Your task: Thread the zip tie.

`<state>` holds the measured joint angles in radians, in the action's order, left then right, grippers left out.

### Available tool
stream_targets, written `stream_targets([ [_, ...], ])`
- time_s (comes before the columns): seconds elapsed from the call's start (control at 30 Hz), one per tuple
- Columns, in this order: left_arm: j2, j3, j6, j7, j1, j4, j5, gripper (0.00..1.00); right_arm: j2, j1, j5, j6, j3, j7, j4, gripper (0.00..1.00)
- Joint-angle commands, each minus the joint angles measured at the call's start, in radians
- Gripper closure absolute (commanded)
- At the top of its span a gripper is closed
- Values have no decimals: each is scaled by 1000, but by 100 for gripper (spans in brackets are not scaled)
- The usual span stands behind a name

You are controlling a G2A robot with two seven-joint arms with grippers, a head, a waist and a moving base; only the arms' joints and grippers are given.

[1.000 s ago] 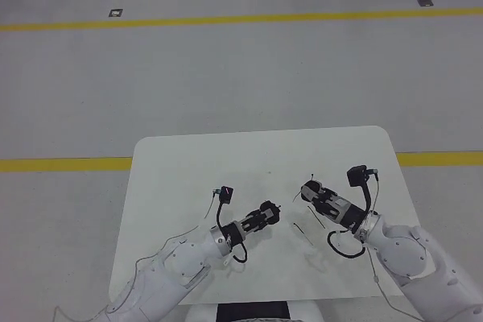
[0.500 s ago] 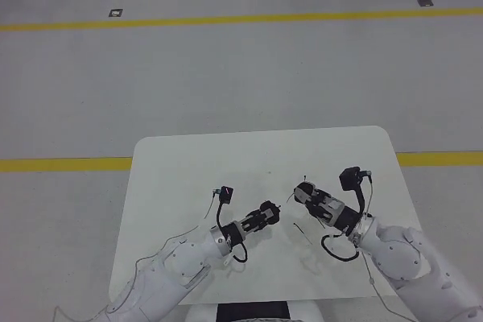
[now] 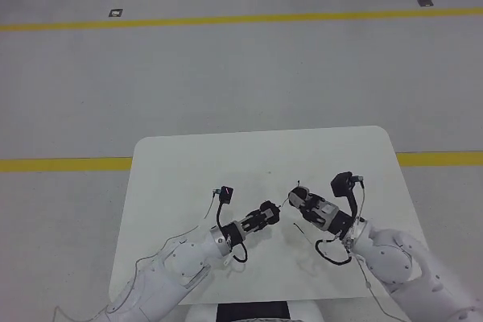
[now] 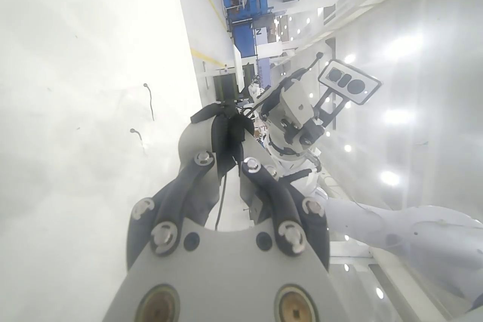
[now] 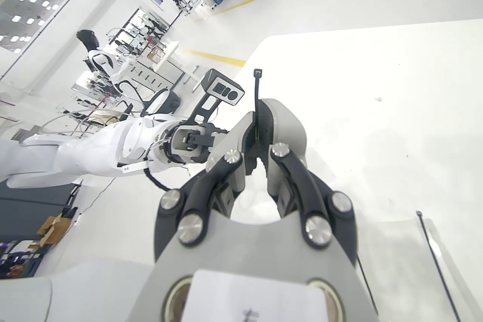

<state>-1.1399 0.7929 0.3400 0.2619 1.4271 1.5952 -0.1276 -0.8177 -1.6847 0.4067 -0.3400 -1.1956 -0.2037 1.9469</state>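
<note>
Pinching the zip tie point(image 5: 257, 85) near its head, your right gripper point(image 5: 260, 123) leaves the head exposed above the table point(image 3: 225, 161), so the left gripper point(image 4: 226, 134), clenched on a thin black strand point(image 4: 222, 187), can likely thread it.

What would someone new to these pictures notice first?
The left gripper and right gripper nearly meet tip to tip over the middle of the white table. The right one pinches a black zip tie, head sticking out; spare ties lie on the table nearby.

Over the table point(image 3: 225, 161), left gripper point(image 3: 275, 209) just left of right gripper point(image 3: 294, 196); zip tie point(image 5: 257, 89) between the latter's fingers.
</note>
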Motion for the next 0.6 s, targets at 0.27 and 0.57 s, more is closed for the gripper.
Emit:
stream_targets([
  [0.27, 0, 0, 0, 0, 0, 0, 0, 100, -10, 2, 26, 13, 8, 7, -6, 100],
  [0.57, 0, 0, 0, 0, 0, 0, 0, 100, -22, 7, 47, 30, 13, 2, -13, 100],
])
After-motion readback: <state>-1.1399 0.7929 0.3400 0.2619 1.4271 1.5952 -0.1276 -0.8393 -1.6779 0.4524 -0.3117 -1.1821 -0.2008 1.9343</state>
